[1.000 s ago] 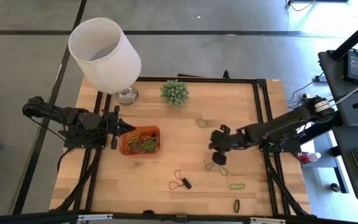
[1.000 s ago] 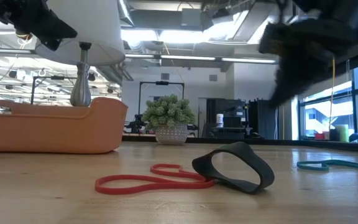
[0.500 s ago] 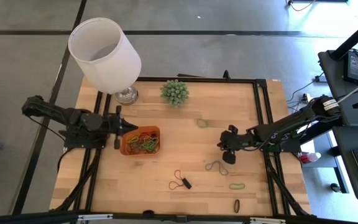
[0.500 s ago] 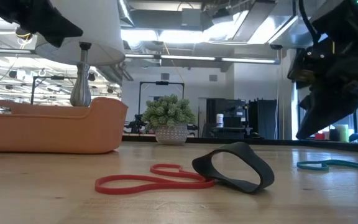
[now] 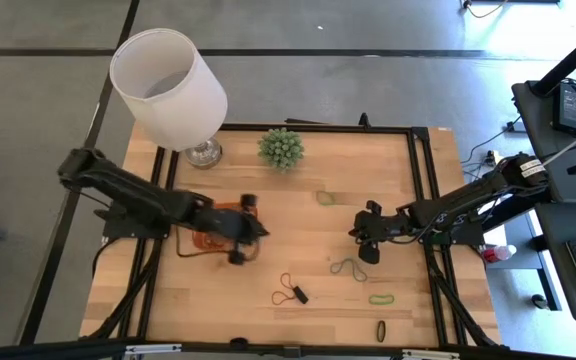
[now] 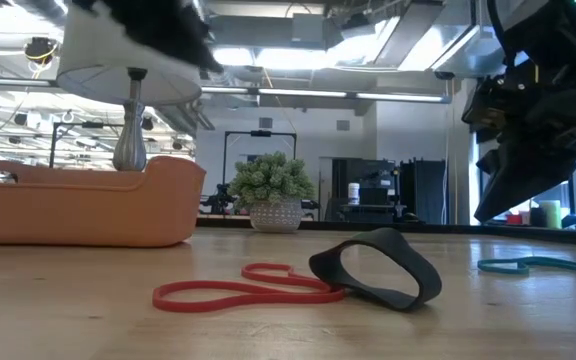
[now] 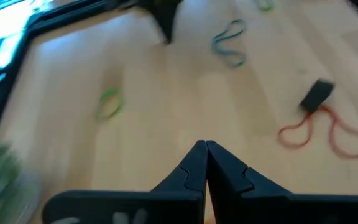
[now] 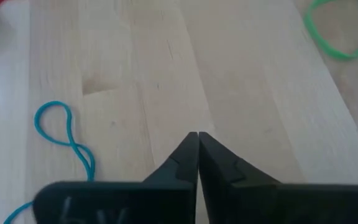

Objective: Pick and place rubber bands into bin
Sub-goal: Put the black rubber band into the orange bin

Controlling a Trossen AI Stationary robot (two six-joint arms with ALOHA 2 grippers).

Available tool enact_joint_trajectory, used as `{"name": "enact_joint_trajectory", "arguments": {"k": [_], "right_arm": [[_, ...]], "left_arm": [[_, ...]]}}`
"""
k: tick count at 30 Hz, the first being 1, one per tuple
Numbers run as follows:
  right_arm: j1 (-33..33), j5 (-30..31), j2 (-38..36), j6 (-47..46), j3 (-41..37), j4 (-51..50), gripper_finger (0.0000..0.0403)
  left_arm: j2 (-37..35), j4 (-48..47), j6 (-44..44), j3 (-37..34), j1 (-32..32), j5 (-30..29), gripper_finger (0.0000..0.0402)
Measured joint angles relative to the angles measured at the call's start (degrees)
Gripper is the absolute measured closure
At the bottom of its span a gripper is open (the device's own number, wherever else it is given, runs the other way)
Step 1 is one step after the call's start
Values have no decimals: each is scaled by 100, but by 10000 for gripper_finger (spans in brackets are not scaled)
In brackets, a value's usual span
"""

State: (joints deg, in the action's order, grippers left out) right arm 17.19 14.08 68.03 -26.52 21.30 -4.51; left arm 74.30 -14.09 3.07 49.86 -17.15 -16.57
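High view: no readable writing anywhere. Near edge, rubber bands (image 5: 292, 290) lie scattered on the table (image 5: 308, 225). Farther back, the left gripper (image 5: 252, 232), fingers closed and empty, reaches over what seems the orange bin (image 5: 200, 240); the right gripper (image 5: 362, 240), closed, hovers right.

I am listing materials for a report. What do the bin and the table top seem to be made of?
The bin looks like orange plastic with a smooth matte finish: rounded, moulded rim and corners. The table top looks like light wood, probably unvarnished or lightly sealed: parallel planks with visible grain.
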Motion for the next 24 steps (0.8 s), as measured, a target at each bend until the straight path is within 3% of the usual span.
{"name": "enact_joint_trajectory", "arguments": {"k": [7,16,24], "right_arm": [[0,-3,0,-7,0,-4,396],[0,-6,0,-13,0,-4,388],[0,-6,0,-32,0,4,396]], "left_arm": [[1647,-555,499,1780,-123,384,356],[3483,-1555,518,3782,-403,387,287],[4925,-2828,537,5402,-585,756,255]]}}
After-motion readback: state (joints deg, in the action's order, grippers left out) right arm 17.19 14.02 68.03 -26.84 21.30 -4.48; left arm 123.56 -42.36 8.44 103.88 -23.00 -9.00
